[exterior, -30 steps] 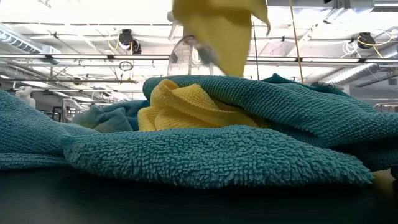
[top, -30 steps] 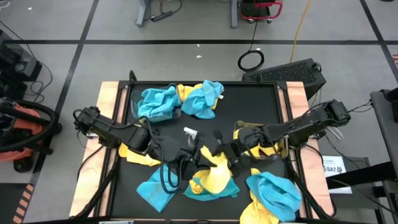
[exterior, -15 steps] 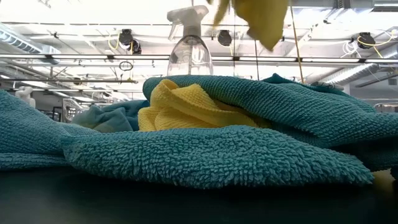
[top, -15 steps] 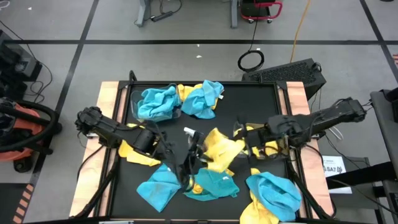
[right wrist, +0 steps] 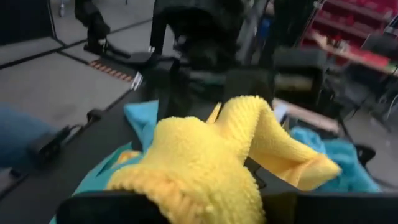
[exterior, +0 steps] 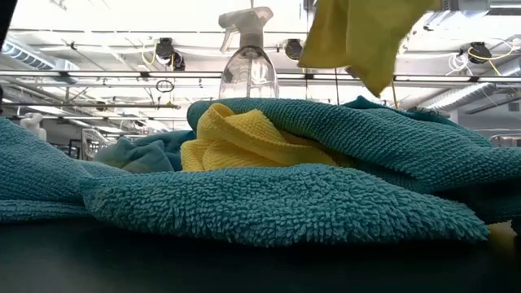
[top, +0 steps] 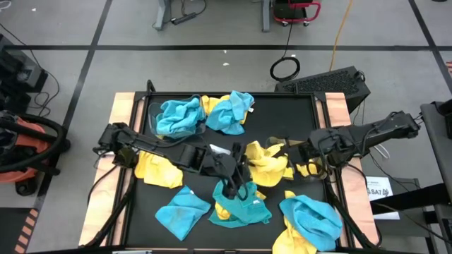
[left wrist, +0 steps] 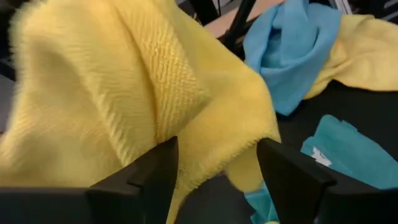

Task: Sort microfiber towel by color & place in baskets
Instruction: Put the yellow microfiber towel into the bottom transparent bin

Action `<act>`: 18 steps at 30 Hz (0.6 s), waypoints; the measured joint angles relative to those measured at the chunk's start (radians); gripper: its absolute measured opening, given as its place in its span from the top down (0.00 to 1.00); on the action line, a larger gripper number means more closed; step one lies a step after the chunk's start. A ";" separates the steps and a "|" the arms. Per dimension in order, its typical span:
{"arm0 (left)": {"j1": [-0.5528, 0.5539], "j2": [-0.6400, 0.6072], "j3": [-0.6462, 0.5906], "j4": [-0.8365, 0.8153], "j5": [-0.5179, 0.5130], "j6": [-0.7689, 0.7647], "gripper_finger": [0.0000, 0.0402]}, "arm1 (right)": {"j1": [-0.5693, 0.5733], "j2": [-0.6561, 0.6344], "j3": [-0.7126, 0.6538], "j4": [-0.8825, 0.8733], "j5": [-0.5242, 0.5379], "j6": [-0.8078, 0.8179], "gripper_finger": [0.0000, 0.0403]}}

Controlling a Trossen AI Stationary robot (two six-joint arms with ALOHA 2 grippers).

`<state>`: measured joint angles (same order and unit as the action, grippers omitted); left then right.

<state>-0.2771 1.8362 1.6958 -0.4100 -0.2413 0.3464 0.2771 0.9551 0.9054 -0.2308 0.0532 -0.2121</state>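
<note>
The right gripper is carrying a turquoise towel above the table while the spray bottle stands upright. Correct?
Not quite: the towel in the right gripper is yellow, not turquoise, as the right wrist view shows. The spray bottle does stand upright, seen in the low view.

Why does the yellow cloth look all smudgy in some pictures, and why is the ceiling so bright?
Low view: the ceiling lights glare white behind the spray bottle, and the hanging yellow towel is smeared. Left wrist view: that towel is very close and soft-edged. Right wrist view: the room behind looks smeared too.
</note>
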 joint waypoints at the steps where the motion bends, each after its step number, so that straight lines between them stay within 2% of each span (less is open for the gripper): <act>1: -0.001 0.000 0.000 0.009 0.000 0.000 0.43 | 0.000 -0.011 0.000 -0.034 0.000 0.008 1.00; 6: -0.009 -0.014 0.006 0.031 0.000 0.006 0.43 | -0.001 -0.069 0.000 -0.239 0.011 0.051 1.00; 13: -0.041 -0.052 0.009 -0.039 0.000 -0.002 0.43 | -0.001 -0.156 0.000 -0.537 0.205 0.162 1.00; 18: -0.070 -0.066 0.009 -0.080 0.000 -0.002 0.43 | -0.001 -0.214 0.000 -0.656 0.301 0.235 1.00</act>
<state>-0.3471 1.7705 1.7049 -0.4900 -0.2413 0.3443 0.2760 0.7407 0.9054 -0.8868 0.3546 0.0231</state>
